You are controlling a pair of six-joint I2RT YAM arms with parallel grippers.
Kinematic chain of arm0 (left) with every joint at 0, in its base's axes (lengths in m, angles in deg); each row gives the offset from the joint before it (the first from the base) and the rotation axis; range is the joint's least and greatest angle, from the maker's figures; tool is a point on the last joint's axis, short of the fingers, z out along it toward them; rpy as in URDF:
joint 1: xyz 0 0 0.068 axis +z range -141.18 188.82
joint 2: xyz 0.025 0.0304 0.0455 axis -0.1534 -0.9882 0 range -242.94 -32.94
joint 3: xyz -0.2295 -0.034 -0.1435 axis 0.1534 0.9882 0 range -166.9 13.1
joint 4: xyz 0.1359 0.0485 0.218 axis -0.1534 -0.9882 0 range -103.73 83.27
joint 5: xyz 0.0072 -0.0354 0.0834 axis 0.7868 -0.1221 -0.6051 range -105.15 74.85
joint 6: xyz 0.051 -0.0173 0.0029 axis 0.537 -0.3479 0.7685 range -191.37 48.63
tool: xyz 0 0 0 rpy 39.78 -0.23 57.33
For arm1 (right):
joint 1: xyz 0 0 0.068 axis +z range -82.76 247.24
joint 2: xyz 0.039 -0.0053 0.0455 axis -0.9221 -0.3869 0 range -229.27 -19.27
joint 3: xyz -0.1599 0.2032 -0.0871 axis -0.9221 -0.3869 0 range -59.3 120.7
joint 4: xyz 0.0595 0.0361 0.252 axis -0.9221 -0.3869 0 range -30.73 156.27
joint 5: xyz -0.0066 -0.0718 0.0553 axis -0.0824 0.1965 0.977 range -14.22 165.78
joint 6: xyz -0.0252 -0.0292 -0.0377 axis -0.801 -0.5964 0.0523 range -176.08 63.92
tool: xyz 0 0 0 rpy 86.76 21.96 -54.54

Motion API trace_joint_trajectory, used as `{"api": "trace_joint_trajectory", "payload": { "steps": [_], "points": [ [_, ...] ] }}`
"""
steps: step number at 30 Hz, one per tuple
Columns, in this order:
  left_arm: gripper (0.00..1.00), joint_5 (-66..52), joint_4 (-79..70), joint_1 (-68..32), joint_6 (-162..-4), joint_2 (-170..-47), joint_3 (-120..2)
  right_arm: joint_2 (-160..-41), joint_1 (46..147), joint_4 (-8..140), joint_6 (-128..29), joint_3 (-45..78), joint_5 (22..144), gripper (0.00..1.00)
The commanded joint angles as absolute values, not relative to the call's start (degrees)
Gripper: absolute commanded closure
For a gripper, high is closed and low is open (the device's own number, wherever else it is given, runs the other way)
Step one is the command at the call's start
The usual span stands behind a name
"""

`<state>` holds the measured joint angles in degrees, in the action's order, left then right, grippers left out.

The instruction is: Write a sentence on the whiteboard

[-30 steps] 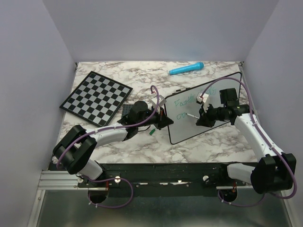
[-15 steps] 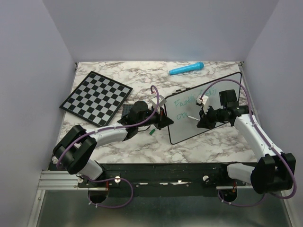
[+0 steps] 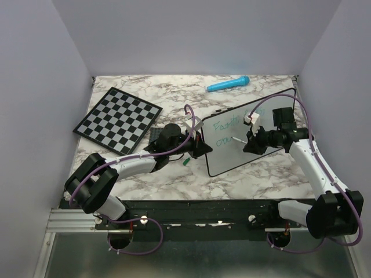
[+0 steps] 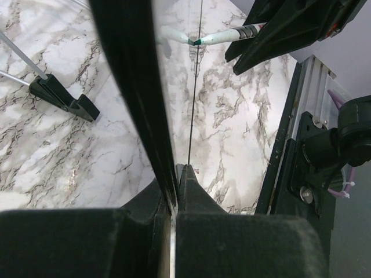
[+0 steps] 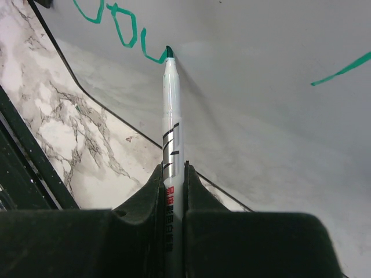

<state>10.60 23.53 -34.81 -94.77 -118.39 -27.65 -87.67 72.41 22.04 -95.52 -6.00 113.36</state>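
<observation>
The whiteboard (image 3: pixel 261 145) stands tilted up on the marble table, right of centre. My left gripper (image 3: pixel 200 145) is shut on its left edge; the left wrist view shows the black frame (image 4: pixel 134 87) pinched between the jaws (image 4: pixel 176 172). My right gripper (image 3: pixel 250 141) is shut on a white marker (image 5: pixel 172 127), whose green tip touches the whiteboard (image 5: pixel 266 87). The sentence (image 3: pixel 225 124) reads as teal words in two lines. The lower line (image 5: pixel 119 26) ends right at the marker tip. In the left wrist view the marker (image 4: pixel 223 36) meets the board face.
A black-and-white chessboard (image 3: pixel 117 120) lies at the back left. A blue cylinder-shaped object (image 3: pixel 228 84) lies near the back wall. A small green cap (image 3: pixel 186 163) rests under my left arm. A black board foot (image 4: pixel 61 95) rests on the marble. A metal rail (image 3: pixel 75 219) runs along the near edge.
My right gripper has shifted slightly right with the marker, and the lower teal line has grown by a stroke. The left gripper and the board have stayed put.
</observation>
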Motion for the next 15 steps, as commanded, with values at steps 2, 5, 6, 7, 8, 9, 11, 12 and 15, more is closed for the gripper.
{"api": "trace_joint_trajectory", "payload": {
  "steps": [2,5,6,7,8,9,11,12,15],
  "points": [
    [1.00,10.4,17.3,-35.5,-90.0,-119.7,-27.5,-87.3,72.1,24.7,-94.0,-4.1,112.5,0.99],
    [1.00,10.4,17.4,-35.5,-90.0,-119.7,-27.5,-87.4,72.1,24.0,-94.8,-4.7,112.5,0.99],
    [1.00,10.4,17.3,-35.5,-90.0,-119.8,-27.5,-87.4,72.1,23.7,-95.0,-5.0,112.4,0.99],
    [1.00,10.4,17.4,-35.5,-90.0,-119.9,-27.5,-87.4,72.1,23.6,-95.4,-5.6,112.3,1.00],
    [1.00,10.4,17.4,-35.5,-90.0,-119.8,-27.5,-87.3,72.0,22.9,-95.8,-5.9,112.2,0.99],
    [1.00,10.4,17.4,-35.5,-90.0,-119.9,-27.5,-87.4,72.1,22.9,-96.1,-6.2,111.8,0.99],
    [1.00,10.4,17.4,-35.5,-89.9,-119.8,-27.5,-87.1,72.0,22.2,-96.9,-7.3,111.5,1.00],
    [1.00,10.4,17.4,-35.5,-89.9,-119.8,-27.5,-87.0,72.1,22.1,-97.0,-7.5,111.0,0.99],
    [1.00,10.5,17.5,-35.5,-89.9,-119.9,-27.6,-86.4,71.6,22.0,-96.9,-8.4,110.6,1.00]
  ]
}}
